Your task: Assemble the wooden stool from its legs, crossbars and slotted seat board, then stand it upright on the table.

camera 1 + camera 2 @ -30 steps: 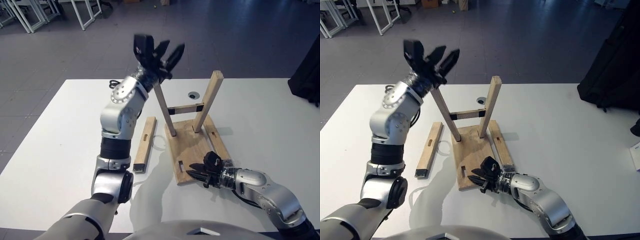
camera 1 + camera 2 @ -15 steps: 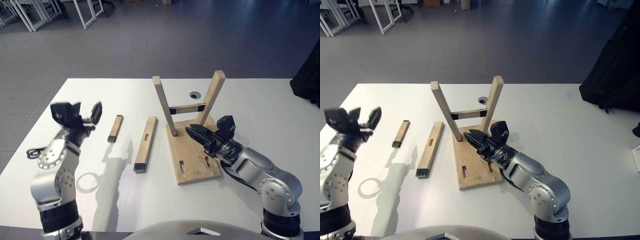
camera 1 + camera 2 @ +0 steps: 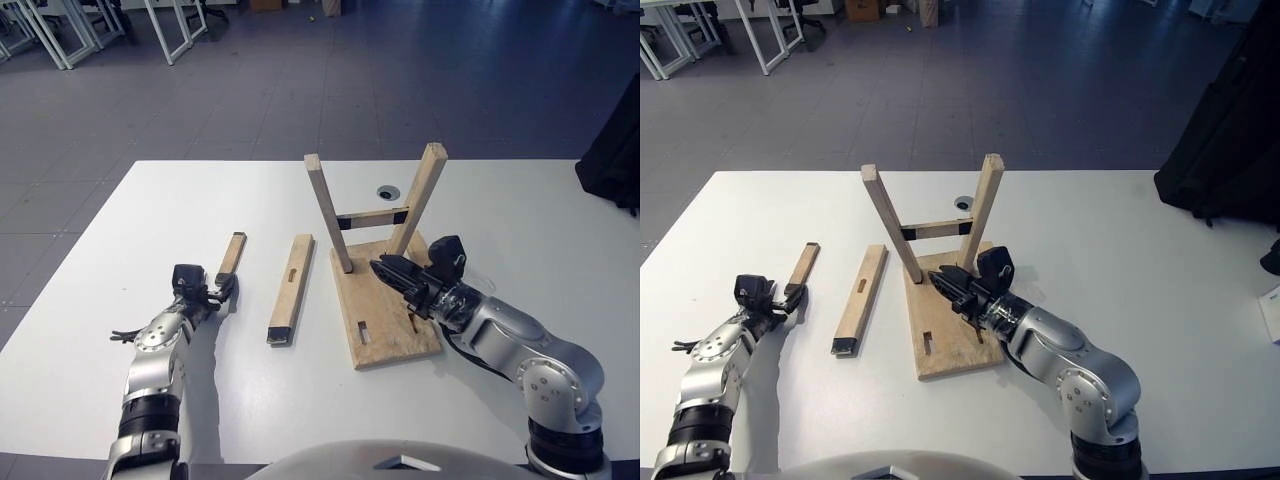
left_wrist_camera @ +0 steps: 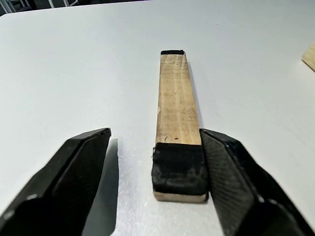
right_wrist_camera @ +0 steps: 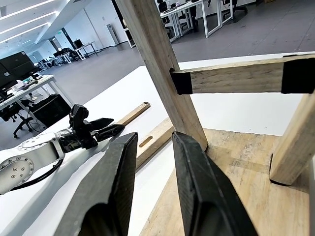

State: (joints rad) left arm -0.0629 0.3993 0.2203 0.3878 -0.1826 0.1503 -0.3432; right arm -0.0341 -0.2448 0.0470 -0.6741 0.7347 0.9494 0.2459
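Left wrist view puts the short crossbar (image 4: 173,105) straight ahead of the left end effector (image 4: 155,142). Its long axis runs directly away in line with the fingers, and its near black-capped end sits in the gap between them. The fingers are spread apart and not closed on the wood. One finger looks to be touching the side of the cap, while the other stands clear of it with bare table (image 4: 74,73) between. In the left eye view this crossbar lies at the middle left of the frame, slanting slightly toward the upper right, beside the loose slotted leg (image 3: 291,287). The seat board (image 3: 372,305) lies flat at centre right with two legs (image 3: 328,210) standing in it, joined by a crossbar. The right end effector (image 3: 388,270) hangs well above the board near the left-hand leg, its fingers a little apart and holding nothing. The left arm is clearly the nearer one to the short crossbar, so the coming move is probably to close the fingers across its width at the capped end.
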